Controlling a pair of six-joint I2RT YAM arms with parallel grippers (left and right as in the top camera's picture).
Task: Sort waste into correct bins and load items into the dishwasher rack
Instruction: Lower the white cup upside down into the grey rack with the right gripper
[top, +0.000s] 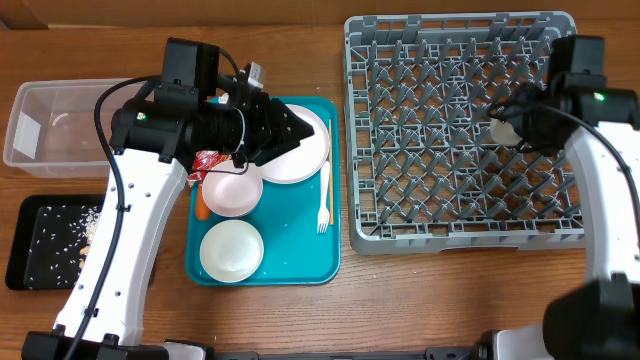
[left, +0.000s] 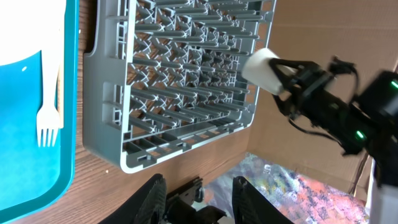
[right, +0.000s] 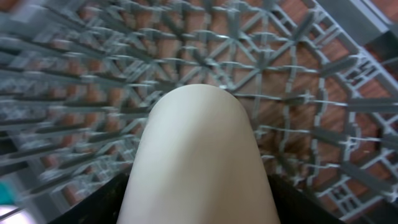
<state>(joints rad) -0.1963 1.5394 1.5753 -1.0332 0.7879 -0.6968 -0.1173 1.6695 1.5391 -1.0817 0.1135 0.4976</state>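
Overhead: left arm (top: 165, 130) hangs over plate (top: 305, 160) on teal tray (top: 300, 262), left of rack (top: 460, 238); right arm (top: 575, 85) reaches over rack's right side w/ cup (top: 502, 129).

Left wrist: own jaws spread, nothing btwn them, prob. readying for next dish; fork (left: 47, 118) lies at tray's right edge.

Right wrist: jaws pinching cup just above lattice, prob. kept low so it seats btwn pegs.

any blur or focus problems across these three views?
Right wrist: the rack lattice is smeared, worst at left, and the white cup up close is soft. Left wrist: rack and fork crisp; the colourful patch at bottom right is out of focus. Overhead: sharp except for the motion-blurred right arm, evenly lit.
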